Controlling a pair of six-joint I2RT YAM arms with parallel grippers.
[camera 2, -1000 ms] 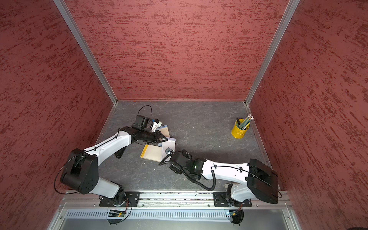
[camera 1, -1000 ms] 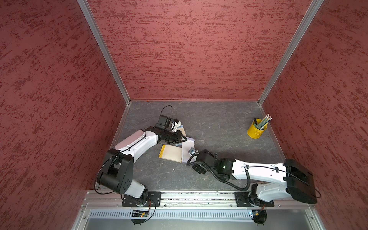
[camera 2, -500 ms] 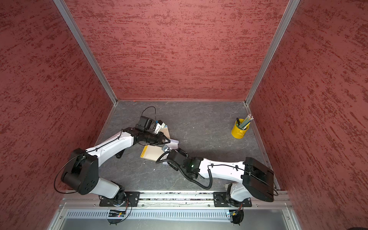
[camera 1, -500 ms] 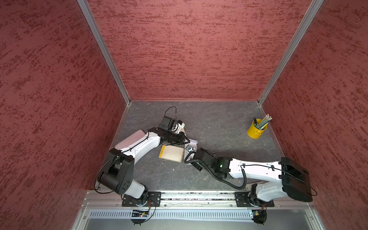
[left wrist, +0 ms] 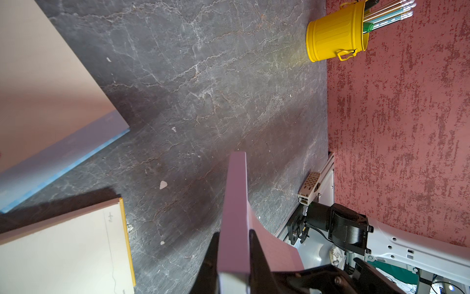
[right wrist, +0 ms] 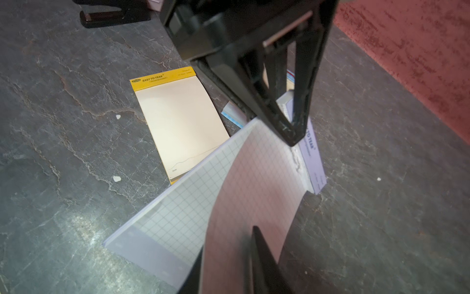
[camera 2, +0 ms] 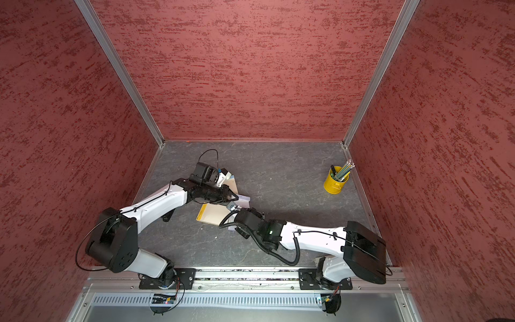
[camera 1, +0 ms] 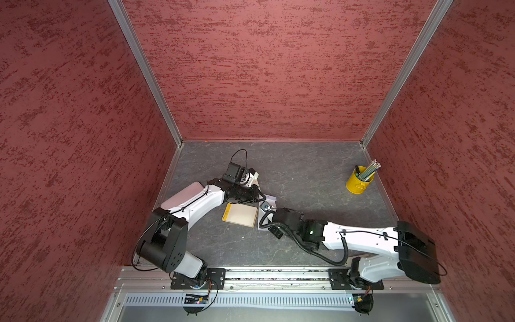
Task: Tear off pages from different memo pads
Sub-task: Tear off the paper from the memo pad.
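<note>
In a top view the banded pad point(camera 1: 240, 216) lay mid-frame on the surface point(camera 1: 306, 178), the grid pad point(right wrist: 173, 216) just right of it with its top page point(right wrist: 254, 183) curled upward, a third pad point(camera 2: 233, 183) above them, and the pencil cup point(camera 1: 359, 181) far right.

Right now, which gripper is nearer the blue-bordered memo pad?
Left gripper: jaws on the lavender pad beside the blue-bordered pad. Right gripper holds the lavender page at its far end.
</note>
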